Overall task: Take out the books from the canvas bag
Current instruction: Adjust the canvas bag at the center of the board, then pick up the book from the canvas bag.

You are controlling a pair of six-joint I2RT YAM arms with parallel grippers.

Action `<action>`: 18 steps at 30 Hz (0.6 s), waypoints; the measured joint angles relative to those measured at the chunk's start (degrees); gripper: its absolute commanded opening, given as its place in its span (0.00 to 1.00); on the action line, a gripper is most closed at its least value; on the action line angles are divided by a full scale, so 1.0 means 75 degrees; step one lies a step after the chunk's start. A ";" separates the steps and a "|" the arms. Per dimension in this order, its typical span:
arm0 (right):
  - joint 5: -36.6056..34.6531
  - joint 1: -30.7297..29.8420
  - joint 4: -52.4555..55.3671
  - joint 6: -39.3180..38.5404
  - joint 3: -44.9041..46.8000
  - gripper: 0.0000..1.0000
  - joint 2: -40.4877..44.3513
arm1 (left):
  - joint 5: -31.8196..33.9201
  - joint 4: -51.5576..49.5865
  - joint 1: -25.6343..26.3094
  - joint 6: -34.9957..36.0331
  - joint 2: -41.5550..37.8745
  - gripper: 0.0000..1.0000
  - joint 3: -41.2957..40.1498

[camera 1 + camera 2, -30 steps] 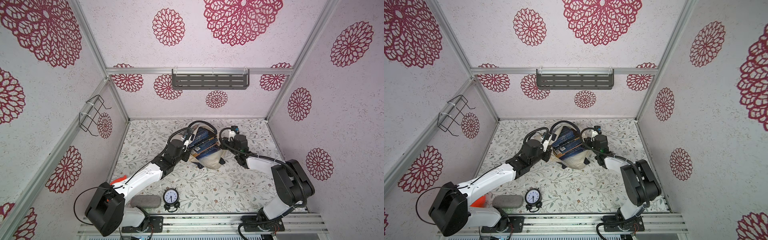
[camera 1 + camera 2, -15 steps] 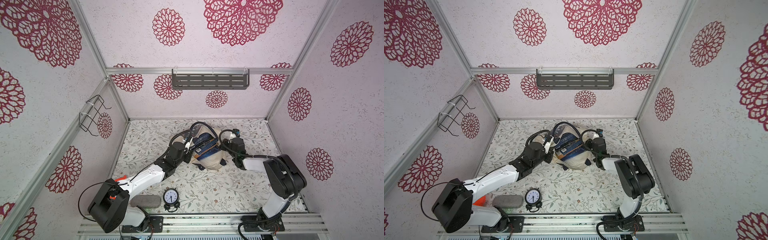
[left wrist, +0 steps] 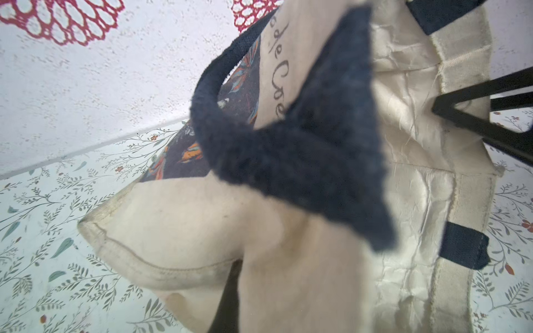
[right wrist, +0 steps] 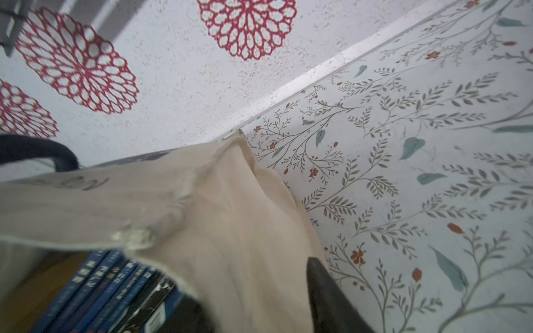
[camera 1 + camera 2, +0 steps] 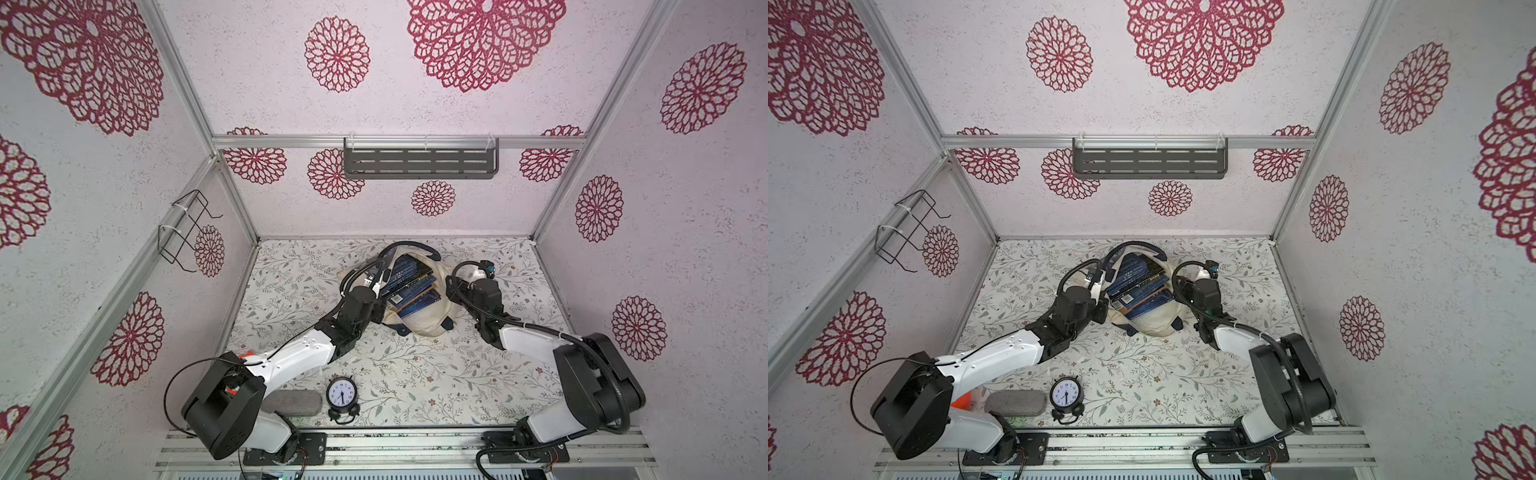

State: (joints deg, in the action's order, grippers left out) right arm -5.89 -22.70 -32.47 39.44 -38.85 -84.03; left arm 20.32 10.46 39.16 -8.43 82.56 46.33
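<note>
As they reach inward flanking the canvas bag [image 5: 420,321], left jaws clamp it, right jaws gape.

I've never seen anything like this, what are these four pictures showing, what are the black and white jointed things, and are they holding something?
Those are two robot arms on a flowered table. Two pictures look down from overhead on the whole scene; the other two come from cameras on the arms' wrists, so they are close-ups. In the middle lies a cream canvas bag with dark blue books showing in its open mouth. Near the front are an alarm clock and a grey case. The left gripper is shut, seemingly pinching the bag's cloth; the right gripper has its jaws parted around the opposite edge.
</note>
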 measured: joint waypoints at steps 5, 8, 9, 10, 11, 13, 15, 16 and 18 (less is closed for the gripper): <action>-0.0198 -0.0189 0.0662 0.0169 0.0361 0.61 0.1297 | 0.0152 -0.0128 0.0289 0.0178 -0.0009 0.00 0.0000; -0.0326 -0.0571 0.1026 0.0297 0.0399 0.59 0.2046 | 0.0557 -0.0356 0.0653 0.0609 -0.0009 0.00 0.0006; -0.0341 -0.0752 0.1087 0.0353 0.0393 0.59 0.2232 | 0.0714 -0.0463 0.0764 0.0749 -0.0009 0.00 0.0015; -0.0391 -0.0938 0.1177 0.0428 0.0379 0.59 0.2375 | 0.0886 -0.0618 0.0874 0.0901 -0.0009 0.00 0.0052; -0.0396 -0.1090 0.1241 0.0495 0.0358 0.59 0.2445 | 0.1020 -0.0734 0.0935 0.0976 -0.0009 0.00 0.0085; -0.0458 -0.1463 0.1349 0.0662 0.0309 0.56 0.2486 | 0.1265 -0.0947 0.1017 0.1134 -0.0009 0.00 0.0172; -0.0533 -0.1801 0.1326 0.0918 0.0326 0.53 0.2419 | 0.1393 -0.1081 0.1029 0.1209 -0.0023 0.00 0.0230; -0.0592 -0.1976 0.1236 0.1064 0.0347 0.52 0.2337 | 0.1434 -0.1125 0.1029 0.1212 -0.0058 0.00 0.0233; -0.0627 -0.2241 0.1020 0.1317 0.0370 0.50 0.2069 | 0.1451 -0.1212 0.1029 0.1215 -0.0131 0.00 0.0233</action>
State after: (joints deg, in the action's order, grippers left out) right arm -10.59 -39.51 -24.82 49.32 -36.07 -68.51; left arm 31.20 1.37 46.87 0.69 81.58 48.07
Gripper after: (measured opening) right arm 0.513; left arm 0.081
